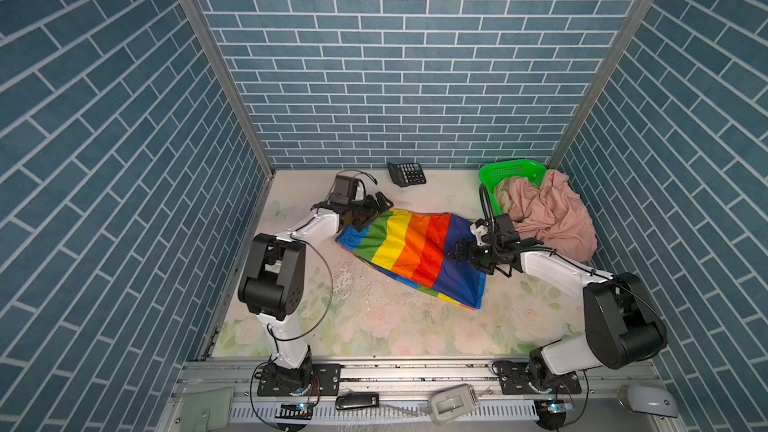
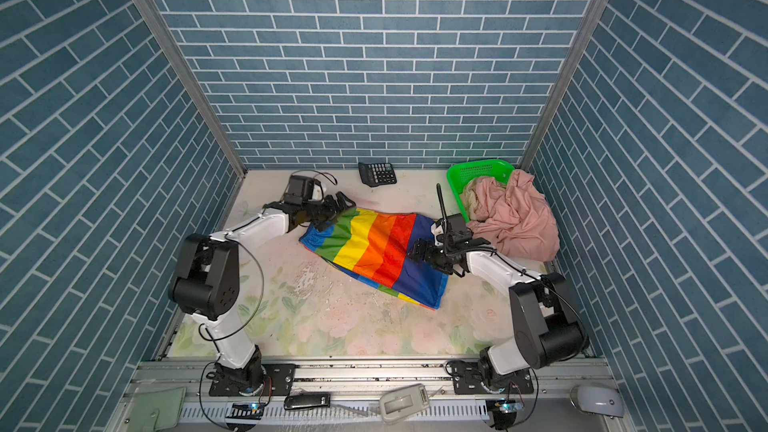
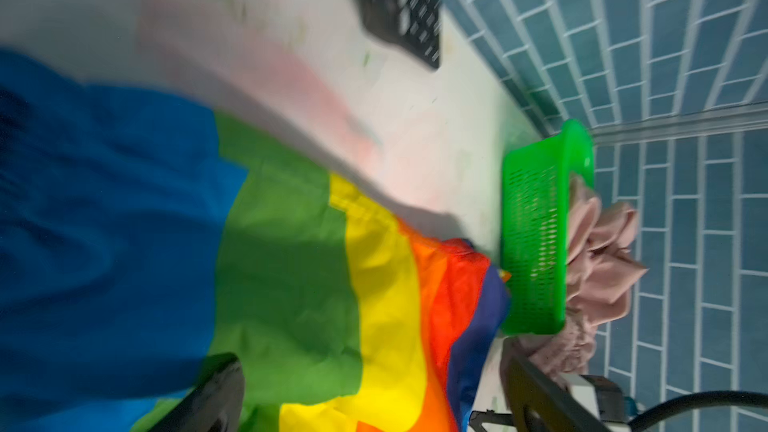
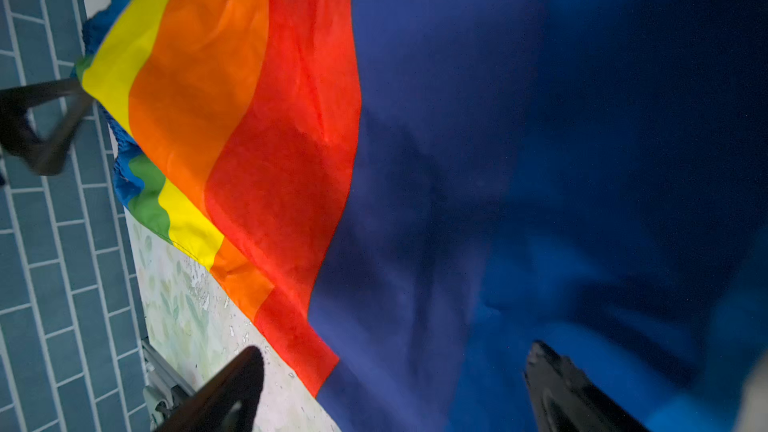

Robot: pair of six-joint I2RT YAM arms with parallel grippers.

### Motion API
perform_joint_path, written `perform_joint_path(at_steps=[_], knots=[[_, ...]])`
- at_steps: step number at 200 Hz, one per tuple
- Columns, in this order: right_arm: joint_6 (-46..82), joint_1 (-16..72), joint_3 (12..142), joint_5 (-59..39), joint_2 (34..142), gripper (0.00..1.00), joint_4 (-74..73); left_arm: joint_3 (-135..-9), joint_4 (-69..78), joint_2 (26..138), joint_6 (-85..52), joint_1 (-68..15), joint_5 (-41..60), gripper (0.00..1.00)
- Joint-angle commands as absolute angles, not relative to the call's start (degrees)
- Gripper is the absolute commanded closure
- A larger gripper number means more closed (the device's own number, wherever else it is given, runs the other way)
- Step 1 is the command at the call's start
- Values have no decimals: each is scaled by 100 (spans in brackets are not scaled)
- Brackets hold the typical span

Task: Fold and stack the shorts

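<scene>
The pink shorts cover most of the beige shorts.

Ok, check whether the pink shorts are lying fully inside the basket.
No: in a top view the pink shorts bulge out and hang over the near side of the basket.

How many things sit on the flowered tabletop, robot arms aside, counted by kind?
Soft shorts: 3 (shiny rainbow-striped pair, dusty pink pair, beige pair)
Green plastic mesh basket: 1
Black desk calculator: 1
Total: 5
</scene>
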State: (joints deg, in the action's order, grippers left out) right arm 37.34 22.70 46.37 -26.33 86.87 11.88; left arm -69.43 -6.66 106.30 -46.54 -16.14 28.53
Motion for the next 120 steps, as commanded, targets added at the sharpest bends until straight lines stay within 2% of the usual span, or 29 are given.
perform_joint_path(at_steps=[1,62,120], knots=[[4014,2303,4537,-2971,9007,2,525,-6477,-483,10669,-4756,-1499,2765,0],[3362,1636,4619,-2694,9618,2,917,-4983,-316,10222,-4640,-1336,2575,0],[2823,1389,5499,-2470,10301,2,1493,-3354,339,8973,-5620,-1755,2614,0]])
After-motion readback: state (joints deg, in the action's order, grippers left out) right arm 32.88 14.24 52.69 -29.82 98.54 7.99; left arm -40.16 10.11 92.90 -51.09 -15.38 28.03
